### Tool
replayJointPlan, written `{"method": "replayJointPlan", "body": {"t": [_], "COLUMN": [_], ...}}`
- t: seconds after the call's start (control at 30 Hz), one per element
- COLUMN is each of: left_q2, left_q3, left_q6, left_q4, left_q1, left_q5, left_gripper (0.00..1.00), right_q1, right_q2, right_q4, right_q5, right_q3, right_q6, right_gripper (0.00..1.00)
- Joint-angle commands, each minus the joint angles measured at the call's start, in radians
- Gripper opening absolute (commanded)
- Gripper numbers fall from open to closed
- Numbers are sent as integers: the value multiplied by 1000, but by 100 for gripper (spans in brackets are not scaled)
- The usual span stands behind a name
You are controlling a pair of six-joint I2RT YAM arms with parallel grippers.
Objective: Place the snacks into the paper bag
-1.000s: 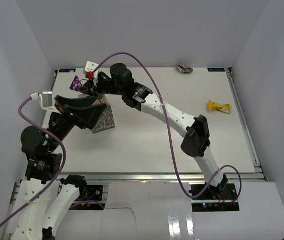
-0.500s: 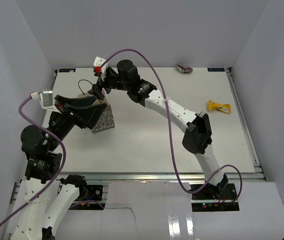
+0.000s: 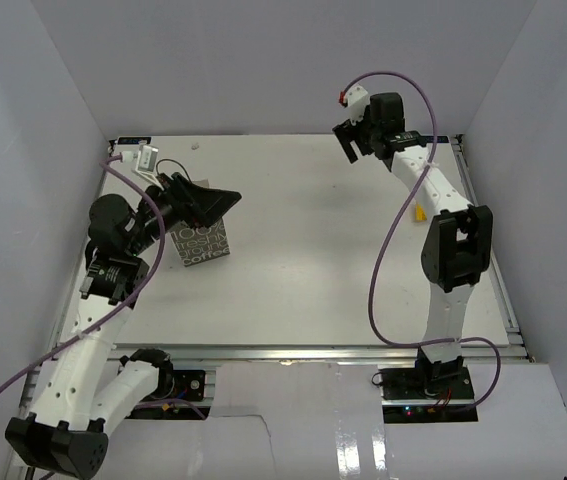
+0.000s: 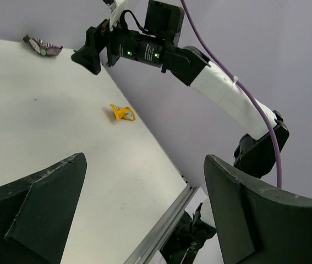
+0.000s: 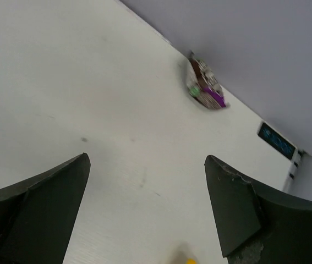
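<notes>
The grey-brown paper bag (image 3: pixel 206 247) stands at the left of the table. My left gripper (image 3: pixel 213 203) hovers just above its top, open and empty (image 4: pixel 144 159). My right gripper (image 3: pixel 348 142) is raised over the back of the table, open with nothing between its fingers (image 5: pixel 146 159). A purple snack (image 5: pixel 205 88) lies by the back wall just beyond it, and the left wrist view shows this packet (image 4: pixel 42 47) beside the right gripper (image 4: pixel 92 50). In the top view the right gripper hides it. A yellow snack (image 4: pixel 121 113) lies at the right, half hidden behind the right arm (image 3: pixel 418 212).
The enclosure's walls close in the table at the back and on both sides. A metal rail (image 3: pixel 313 352) runs along the near edge. Purple cables (image 3: pixel 388 250) hang off both arms. A small blue label (image 5: pixel 277 142) sits at the back right corner.
My right gripper has let go of a purple packet at the bag, opened, and swung to the back right. The left arm has shifted inward and down, its gripper still over the bag.
</notes>
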Motion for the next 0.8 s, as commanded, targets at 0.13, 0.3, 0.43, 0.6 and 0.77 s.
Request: {"method": "replayJointPlan", "body": {"t": [0.13, 0.3, 0.43, 0.6, 0.77], "left_q2": [120, 131, 101, 110, 162], "left_q3": [42, 36, 10, 12, 47], "left_q6": [0, 3, -3, -9, -1], "left_q4": [89, 88, 82, 80, 70], "left_q1": [-63, -90, -98, -101, -106], "left_q5": [47, 10, -33, -61, -56], "left_gripper": [98, 98, 98, 98, 98], "right_q1": [-102, -102, -110, -124, -139], "right_q2": [297, 452, 567, 666, 725], "right_q4": [-104, 8, 146, 252, 295], "right_q5": [151, 158, 213, 209, 209], "right_q3": [306, 332, 409, 459, 484], "right_q6": [-279, -592, -684, -687, -673], "right_gripper": [90, 91, 93, 96, 96]}}
